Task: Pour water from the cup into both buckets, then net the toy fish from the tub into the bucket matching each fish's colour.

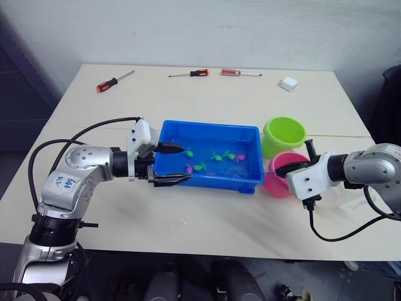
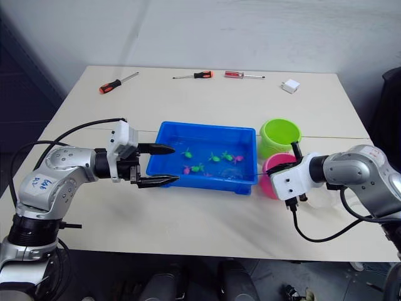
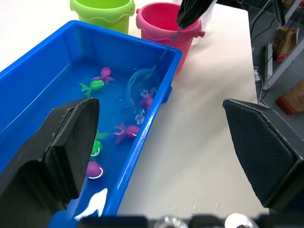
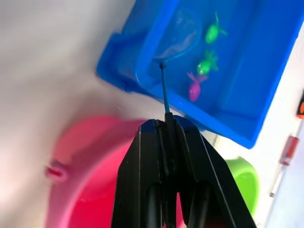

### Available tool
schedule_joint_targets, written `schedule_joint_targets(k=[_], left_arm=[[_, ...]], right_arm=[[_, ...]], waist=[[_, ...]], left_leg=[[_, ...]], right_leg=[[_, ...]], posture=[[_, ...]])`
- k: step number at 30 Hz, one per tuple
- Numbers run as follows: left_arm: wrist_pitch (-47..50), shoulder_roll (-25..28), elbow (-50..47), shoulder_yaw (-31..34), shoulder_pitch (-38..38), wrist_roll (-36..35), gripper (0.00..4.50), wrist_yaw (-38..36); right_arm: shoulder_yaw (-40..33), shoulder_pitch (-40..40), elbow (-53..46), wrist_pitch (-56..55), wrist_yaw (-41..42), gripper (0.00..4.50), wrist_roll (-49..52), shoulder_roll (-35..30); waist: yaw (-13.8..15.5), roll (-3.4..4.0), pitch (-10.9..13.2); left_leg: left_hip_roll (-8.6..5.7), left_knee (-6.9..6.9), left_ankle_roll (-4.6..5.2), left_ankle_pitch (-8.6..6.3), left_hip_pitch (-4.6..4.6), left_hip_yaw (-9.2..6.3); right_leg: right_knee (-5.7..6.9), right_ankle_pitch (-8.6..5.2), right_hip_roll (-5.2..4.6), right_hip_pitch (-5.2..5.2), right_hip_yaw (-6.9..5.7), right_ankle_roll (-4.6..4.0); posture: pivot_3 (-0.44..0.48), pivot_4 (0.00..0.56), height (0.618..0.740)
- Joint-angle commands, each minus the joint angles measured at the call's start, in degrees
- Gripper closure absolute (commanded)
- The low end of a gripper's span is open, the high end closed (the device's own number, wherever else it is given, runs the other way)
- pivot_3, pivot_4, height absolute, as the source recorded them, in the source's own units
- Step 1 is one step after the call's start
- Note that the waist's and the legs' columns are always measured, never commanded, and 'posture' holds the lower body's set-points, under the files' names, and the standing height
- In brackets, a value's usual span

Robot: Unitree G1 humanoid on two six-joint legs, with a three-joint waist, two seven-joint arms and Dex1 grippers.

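The blue tub (image 1: 210, 127) holds water and several tiny green and pink toy fish (image 1: 217, 156). My left gripper (image 1: 172, 164) is open at the tub's left end, one finger over the water and the other by the front corner. My right gripper (image 1: 291, 168) is shut on the thin handle of the net, above the pink bucket (image 1: 277, 182). The net hoop (image 3: 142, 85) dips into the water at the tub's right front corner, with a pink fish (image 3: 147, 100) right beside it. The lime green bucket (image 1: 284, 133) stands behind the pink one. Part of the clear cup (image 1: 341, 191) shows under my right forearm.
Along the far side of the table lie an orange-handled screwdriver (image 1: 109, 82), a second screwdriver (image 1: 194, 73) and a red-handled one (image 1: 235, 73). A small white box (image 1: 287, 83) sits at the far right. Cables hang from both wrists.
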Motion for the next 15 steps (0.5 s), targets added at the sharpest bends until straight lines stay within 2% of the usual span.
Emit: schedule_joint_targets(k=[1,7,15], left_arm=[[-0.6,0.5,-1.7,1.4,-0.3,-1.0,0.01,0.1],[-1.1,0.6,-0.9,1.5,-0.5,-0.8,0.01,-0.2],[-2.3,0.9,1.3,1.5,-0.3,-0.2,0.01,-0.7]], right_arm=[[-3.6,2.4,-4.4,8.7,1.7,4.5,6.5,1.3],[-8.9,5.1,-9.1,25.1,0.8,4.5,15.4,4.9],[-12.4,5.8,-8.5,37.1,-0.1,4.5,20.9,8.0]], waist=[[0.0,0.0,0.0],[0.0,0.0,0.0],[0.1,0.0,0.0]], left_leg=[[0.0,0.0,0.0,0.0,0.0,0.0],[0.01,0.01,0.0,0.0,0.0,-0.01],[0.01,0.0,0.05,-0.03,0.0,-0.01]], right_leg=[[0.01,0.0,0.0,0.0,0.0,0.0],[0.02,0.0,0.0,0.01,0.0,0.0],[0.01,0.0,-0.01,0.01,-0.01,0.0]], posture=[[0.0,0.15,0.74],[0.0,0.15,0.74],[0.0,0.15,0.74]])
